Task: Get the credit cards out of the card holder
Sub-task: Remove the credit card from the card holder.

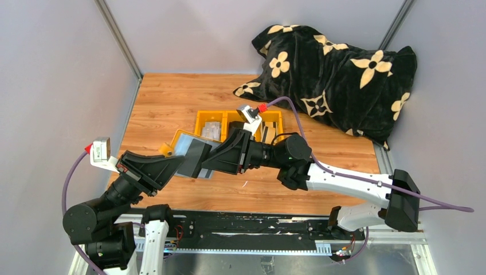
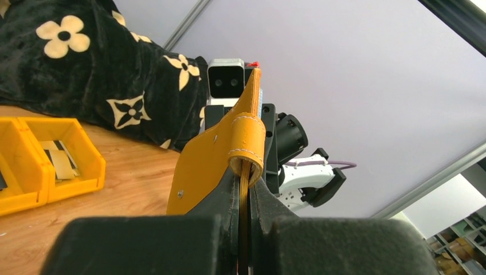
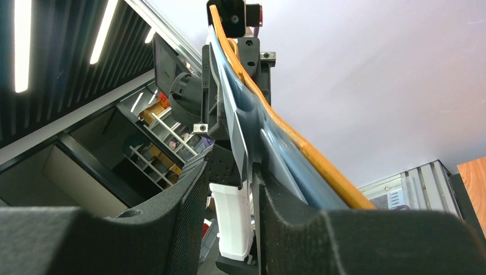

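Observation:
The mustard-yellow card holder (image 1: 182,143) hangs open above the table, its grey-blue inner face (image 3: 269,134) turned toward my right gripper. My left gripper (image 2: 245,192) is shut on the holder's yellow outer flap (image 2: 206,163), just under its stitched loop. My right gripper (image 3: 229,189) is open. A thin pale grey credit card (image 3: 235,123) sticks out of the holder, runs down between the jaws and lies against the right finger (image 3: 286,229). In the top view my right gripper (image 1: 196,159) meets the holder from the right.
A yellow three-compartment tray (image 1: 198,121) stands just behind the holder, with pale cards (image 1: 212,130) in it. A black flowered cushion (image 1: 338,74) fills the far right corner. Grey walls enclose the wooden table (image 1: 166,103) on three sides.

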`<state>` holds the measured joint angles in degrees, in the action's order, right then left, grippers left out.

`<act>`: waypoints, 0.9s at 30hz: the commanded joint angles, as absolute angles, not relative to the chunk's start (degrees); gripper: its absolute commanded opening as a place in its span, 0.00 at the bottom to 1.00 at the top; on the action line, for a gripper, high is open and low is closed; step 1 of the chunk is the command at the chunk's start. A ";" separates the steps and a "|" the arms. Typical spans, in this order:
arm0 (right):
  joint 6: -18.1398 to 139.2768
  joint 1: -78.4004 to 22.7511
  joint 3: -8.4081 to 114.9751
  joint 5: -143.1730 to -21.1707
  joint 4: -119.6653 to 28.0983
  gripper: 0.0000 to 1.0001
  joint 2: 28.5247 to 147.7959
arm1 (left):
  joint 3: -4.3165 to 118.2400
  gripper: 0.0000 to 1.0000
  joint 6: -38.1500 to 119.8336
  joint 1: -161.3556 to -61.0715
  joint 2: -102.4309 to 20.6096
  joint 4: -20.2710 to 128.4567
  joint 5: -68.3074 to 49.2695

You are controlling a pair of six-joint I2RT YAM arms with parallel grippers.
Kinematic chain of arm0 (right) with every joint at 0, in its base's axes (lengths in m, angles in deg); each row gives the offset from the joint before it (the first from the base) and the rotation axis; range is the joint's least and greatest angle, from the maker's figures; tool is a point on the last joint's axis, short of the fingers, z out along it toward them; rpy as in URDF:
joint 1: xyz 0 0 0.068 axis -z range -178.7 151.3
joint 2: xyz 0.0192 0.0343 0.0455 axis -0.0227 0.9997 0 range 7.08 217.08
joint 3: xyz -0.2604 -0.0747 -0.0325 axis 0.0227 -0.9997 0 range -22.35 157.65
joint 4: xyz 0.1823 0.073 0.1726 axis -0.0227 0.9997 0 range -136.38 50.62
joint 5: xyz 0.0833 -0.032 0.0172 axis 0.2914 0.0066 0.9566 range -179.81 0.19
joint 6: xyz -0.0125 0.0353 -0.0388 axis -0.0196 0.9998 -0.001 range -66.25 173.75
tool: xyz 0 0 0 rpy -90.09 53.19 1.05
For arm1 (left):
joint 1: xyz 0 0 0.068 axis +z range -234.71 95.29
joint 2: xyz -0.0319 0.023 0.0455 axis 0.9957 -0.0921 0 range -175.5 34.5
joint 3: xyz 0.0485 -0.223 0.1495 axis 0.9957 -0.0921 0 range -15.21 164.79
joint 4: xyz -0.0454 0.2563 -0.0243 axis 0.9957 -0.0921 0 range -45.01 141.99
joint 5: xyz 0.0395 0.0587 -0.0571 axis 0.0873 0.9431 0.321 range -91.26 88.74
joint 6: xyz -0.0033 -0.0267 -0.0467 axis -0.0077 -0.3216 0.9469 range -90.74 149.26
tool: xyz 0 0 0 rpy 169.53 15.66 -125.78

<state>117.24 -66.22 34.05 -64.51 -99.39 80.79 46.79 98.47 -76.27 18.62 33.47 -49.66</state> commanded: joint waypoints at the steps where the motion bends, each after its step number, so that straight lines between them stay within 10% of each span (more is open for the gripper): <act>1: 118.01 -66.97 37.06 -63.64 -101.75 0.37 82.42 | 48.21 0.00 98.52 -76.36 17.81 35.51 -50.11; 14: 115.77 -66.82 34.74 -64.40 -98.52 0.01 78.90 | 49.03 0.00 98.72 -76.36 16.93 36.99 -49.97; 27: 103.92 -57.42 28.85 -65.08 -68.01 0.00 62.20 | 50.85 0.00 85.72 -76.36 15.30 29.23 -47.63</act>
<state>111.58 -62.31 28.50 -64.64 -83.90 68.20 49.06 94.34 -76.27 17.37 33.57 -49.38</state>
